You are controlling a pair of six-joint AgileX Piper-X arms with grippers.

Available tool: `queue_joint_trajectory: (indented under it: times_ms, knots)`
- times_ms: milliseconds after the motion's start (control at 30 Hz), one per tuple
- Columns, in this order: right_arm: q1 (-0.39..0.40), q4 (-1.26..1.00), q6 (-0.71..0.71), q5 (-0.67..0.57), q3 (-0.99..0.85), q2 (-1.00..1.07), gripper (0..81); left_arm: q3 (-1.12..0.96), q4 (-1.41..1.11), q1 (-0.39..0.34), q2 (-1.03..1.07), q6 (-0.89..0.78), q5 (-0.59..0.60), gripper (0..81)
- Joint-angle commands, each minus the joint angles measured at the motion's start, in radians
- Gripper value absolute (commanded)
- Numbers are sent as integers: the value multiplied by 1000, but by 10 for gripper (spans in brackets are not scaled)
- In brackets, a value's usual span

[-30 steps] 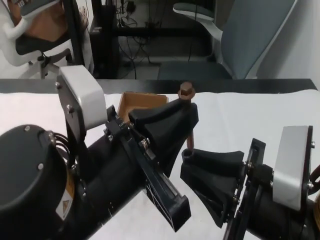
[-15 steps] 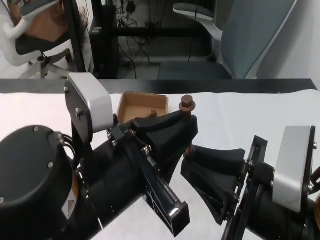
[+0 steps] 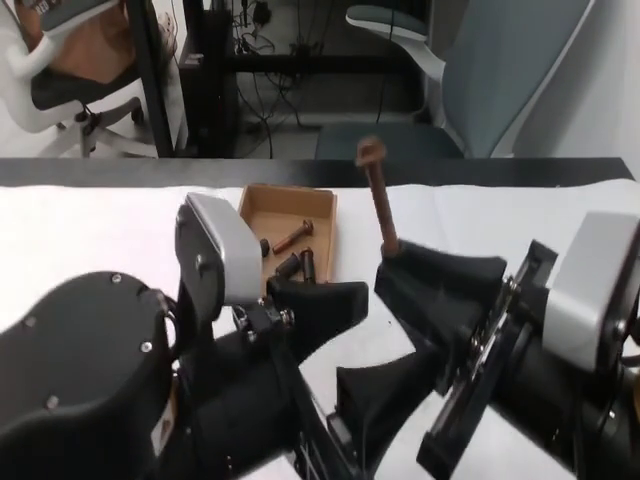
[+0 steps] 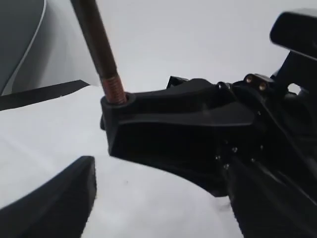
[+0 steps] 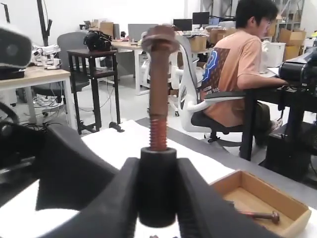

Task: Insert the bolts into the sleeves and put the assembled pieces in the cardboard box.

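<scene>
A white-covered bench [image 3: 80, 230] spreads under both arms. The left arm [image 3: 100, 390] bulks in the near left of the high view and the right arm [image 3: 590, 330] comes in from the near right. Beyond them, toward the far edge of the bench, sits the open cardboard box [image 3: 288, 192]. It is also visible past the fingers in the right wrist view [image 5: 292, 223]. The left end effector [image 3: 355, 340] hangs over the cloth just in front of the box, its two fingers spread wide with nothing between them. Both of its fingers [image 4: 54, 198] show in its own wrist view. The right end effector [image 5: 157, 191] is just beside it, closed tight on a black sleeve [image 5: 157, 198] that stands between its fingers. A rusty brown bolt [image 5: 159, 99] rises from the sleeve with its hex head uppermost, and a band of bare thread shows just above the sleeve's mouth. In the high view the bolt [image 3: 378, 200] leans a little, its head above the far edge of the bench, to the right of the box. In the left wrist view its shank [image 4: 99, 49] enters the sleeve at the tip of the right end effector [image 4: 119, 106]. Inside the box lie a few small pieces [image 3: 292, 250], one of them a brown bolt [image 5: 257, 215] lying flat.
</scene>
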Motion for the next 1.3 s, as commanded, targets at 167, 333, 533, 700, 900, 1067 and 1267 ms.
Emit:
queue_joint_trajectory:
  times_ms: [167,333,533,700,900,1067,1267]
  knots:
    - [-49,1,-71,-58,-60,-2,6,-4,152,55,-183,160,4,700]
    - [-49,-1,-87,-81,-87,45,6,-4,208,108,-304,208,-81,700]
    - [-72,47,76,-39,-151,199,6,-4,504,168,-421,171,-121,700]
    - [-124,186,68,-68,-365,422,6,-4,733,191,-434,144,-301,700]
    - [-202,485,68,-78,-746,740,6,-3,774,253,-233,160,-291,700]
    - [-253,625,68,-106,-1010,961,6,-6,649,331,19,169,-178,700]
    - [-301,774,80,-186,-1244,1149,70,-7,571,404,190,144,-64,700]
